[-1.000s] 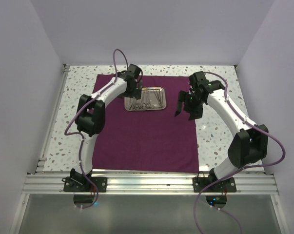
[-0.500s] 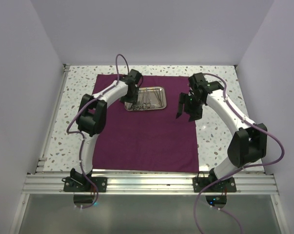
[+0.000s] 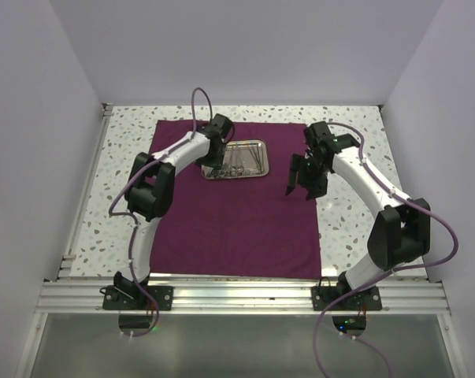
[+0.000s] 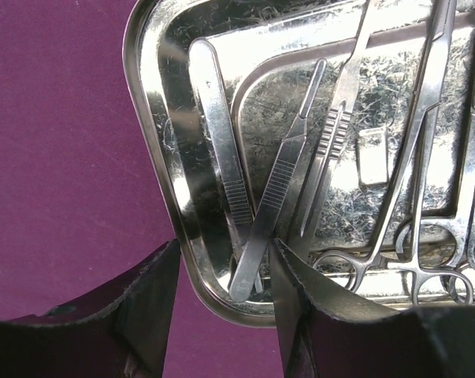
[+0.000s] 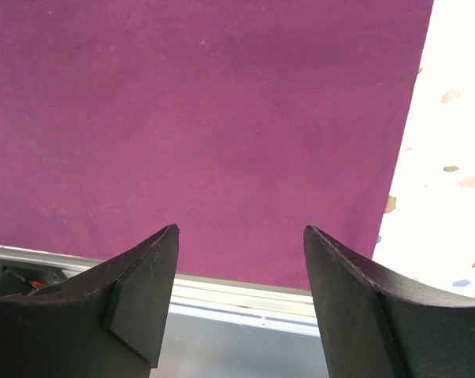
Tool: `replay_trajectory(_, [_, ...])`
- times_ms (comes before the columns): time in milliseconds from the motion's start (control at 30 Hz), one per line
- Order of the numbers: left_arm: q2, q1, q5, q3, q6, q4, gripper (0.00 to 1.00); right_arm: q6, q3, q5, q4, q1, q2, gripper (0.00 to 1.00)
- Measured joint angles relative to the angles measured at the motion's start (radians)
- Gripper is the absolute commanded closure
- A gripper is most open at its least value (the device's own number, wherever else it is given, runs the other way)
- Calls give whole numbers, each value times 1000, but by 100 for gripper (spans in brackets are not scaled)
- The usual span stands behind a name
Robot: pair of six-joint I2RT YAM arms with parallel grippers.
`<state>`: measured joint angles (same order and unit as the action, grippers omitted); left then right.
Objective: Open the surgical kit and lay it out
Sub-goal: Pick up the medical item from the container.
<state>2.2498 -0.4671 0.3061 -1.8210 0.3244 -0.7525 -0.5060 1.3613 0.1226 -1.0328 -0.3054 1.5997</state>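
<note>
steel tray (image 3: 262, 160) sits on maroon cloth (image 3: 229, 228), speckled table (image 3: 95, 236) around.

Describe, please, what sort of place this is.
Probably a robotics lab test cell, not a clinic: white walls enclose a speckled tabletop, two arms are bolted to an aluminium rail, and a steel tray sits on a maroon cloth.

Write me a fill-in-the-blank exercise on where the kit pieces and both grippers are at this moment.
1. The thin silver instruments lie ____ the rectangular shiny steel tray.
2. The left gripper, jaws apart, straddles a rounded corner of the steel ____.
3. The right gripper hovers open over the dark maroon cloth, holding ____.

Missing words: in; tray; nothing.
</note>
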Motion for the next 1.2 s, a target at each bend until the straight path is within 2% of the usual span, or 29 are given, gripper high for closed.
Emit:
replay_trajectory(300, [0,-27,23,0,-15,-1,49,-2,-22,0,2,0,0,32])
replay_trajectory(333, [0,-29,24,0,-15,-1,53,-2,-25,-1,2,0,0,32])
replay_trajectory(633, [0,-66,72,-13,-23,-5,52,-3,-29,-1,3,0,0,33])
replay_trajectory(1000, [21,-72,44,-12,-21,4,52,-2,-29,-6,2,1,0,33])
replay_trajectory(1133, [21,-65,17,-11,-16,9,58,0,-29,-12,0,3,0,33])
replay_trajectory(1200, [21,-56,-10,-11,-8,11,65,3,-29,-23,-2,4,0,34])
